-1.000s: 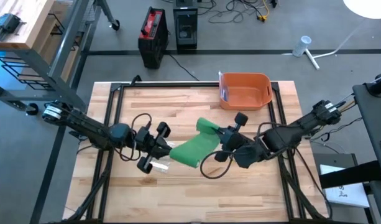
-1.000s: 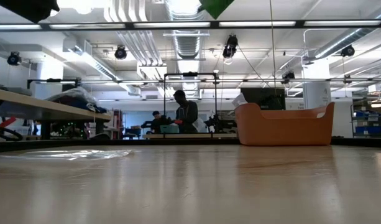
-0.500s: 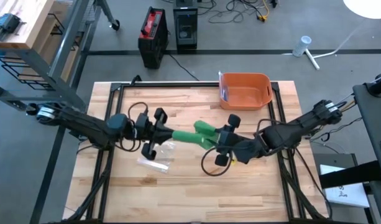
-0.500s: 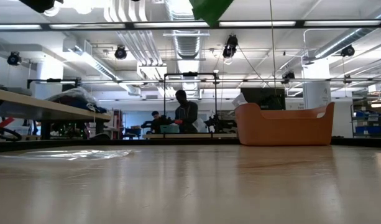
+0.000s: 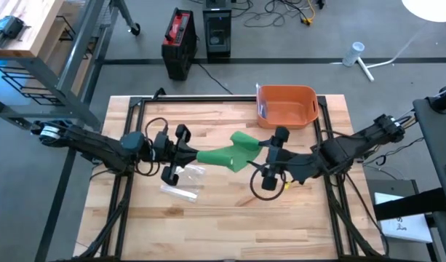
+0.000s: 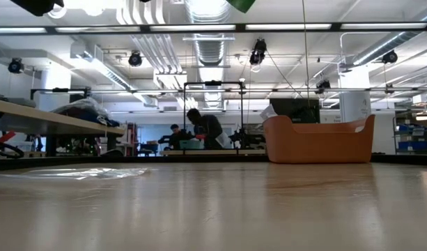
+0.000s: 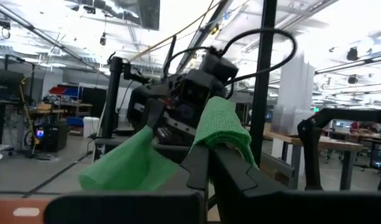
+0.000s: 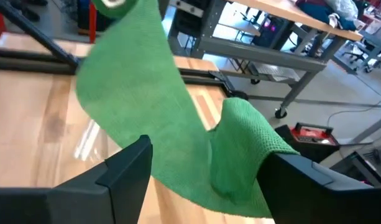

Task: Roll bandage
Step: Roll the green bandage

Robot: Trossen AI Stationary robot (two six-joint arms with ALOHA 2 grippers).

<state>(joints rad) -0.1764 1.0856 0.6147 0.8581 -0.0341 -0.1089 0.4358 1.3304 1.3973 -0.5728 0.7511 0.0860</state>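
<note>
A green bandage (image 5: 226, 155) hangs in the air above the middle of the table. My left gripper (image 5: 188, 153) is shut on its left end. The strip runs rightward to a folded free end (image 5: 246, 141). My right gripper (image 5: 273, 158) stands open just right of that end. In the right wrist view the bandage (image 8: 146, 106) spreads wide, and its folded end (image 8: 240, 143) lies between the two open fingers. The low view shows only a green tip (image 6: 241, 3) at the top edge. My left gripper pinches the bandage's left end (image 7: 218, 134) between its two shut fingers, coming about level from the table's left. The strip bends over the fingertips and one part droops beside them (image 7: 125, 165). The bandage is clear of the table. Whether my right gripper touches the bandage's free end I cannot tell.
A clear plastic wrapper (image 5: 182, 182) lies on the wood below my left gripper. An orange bin (image 5: 287, 105) stands at the far edge, right of the middle. People move in the room beyond the table (image 6: 203, 129).
My right gripper has opened, let go of the bandage and barely moved. My left gripper has risen toward the far edge with its end. The strip, drawn thin between both grippers half a second ago, now lies wider with its right end folded.
</note>
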